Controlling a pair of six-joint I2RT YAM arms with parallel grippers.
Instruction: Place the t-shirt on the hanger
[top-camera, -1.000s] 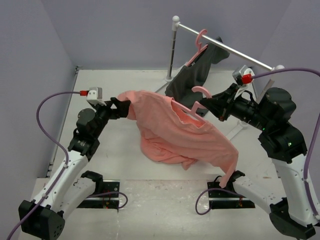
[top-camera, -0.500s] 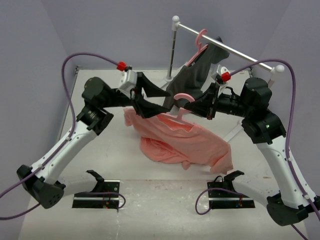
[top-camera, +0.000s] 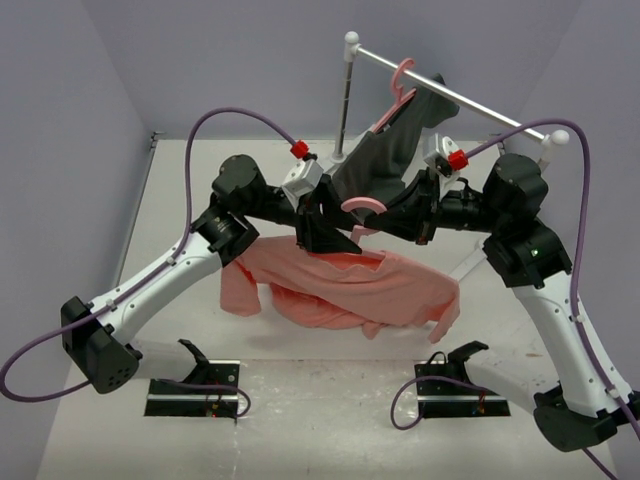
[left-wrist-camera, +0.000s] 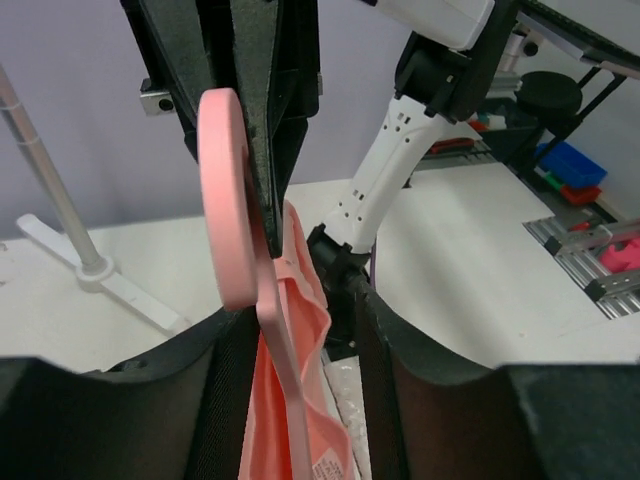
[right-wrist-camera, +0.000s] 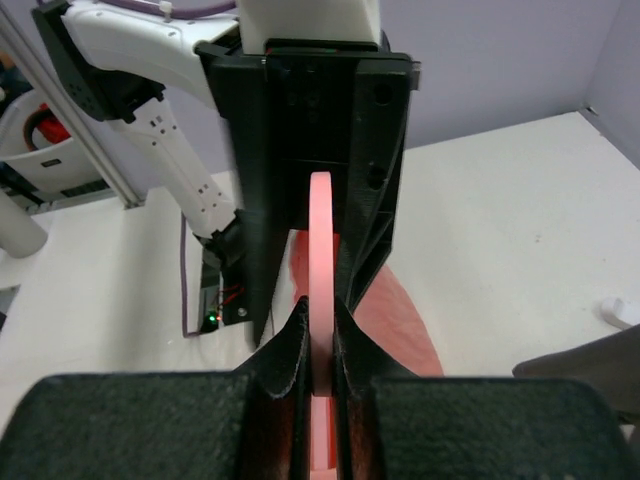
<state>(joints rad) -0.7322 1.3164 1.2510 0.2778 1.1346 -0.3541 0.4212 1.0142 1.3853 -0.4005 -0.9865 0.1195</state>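
Observation:
My right gripper (top-camera: 398, 216) (right-wrist-camera: 320, 320) is shut on the neck of the pink hanger (top-camera: 358, 206) (right-wrist-camera: 320, 230) and holds it in the air over the middle of the table. The salmon t-shirt (top-camera: 370, 290) (right-wrist-camera: 400, 330) hangs from it, its lower part bunched on the table. My left gripper (top-camera: 322, 228) (left-wrist-camera: 300, 320) faces the right one from the other side. Its jaws stand narrowly apart around the hanger (left-wrist-camera: 225, 200) stem and the t-shirt (left-wrist-camera: 305, 300) collar, with a gap on the right finger's side.
A clothes rail (top-camera: 450, 95) on a white stand crosses the back right. A dark grey garment (top-camera: 385, 160) hangs there on a second pink hanger (top-camera: 400, 78), just behind both grippers. Grey walls close the left and back sides.
My left arm swung from the shirt's left edge to the hanger at centre, and its jaws narrowed. The right arm carried the hanger slightly leftward. The shirt's left side dropped.

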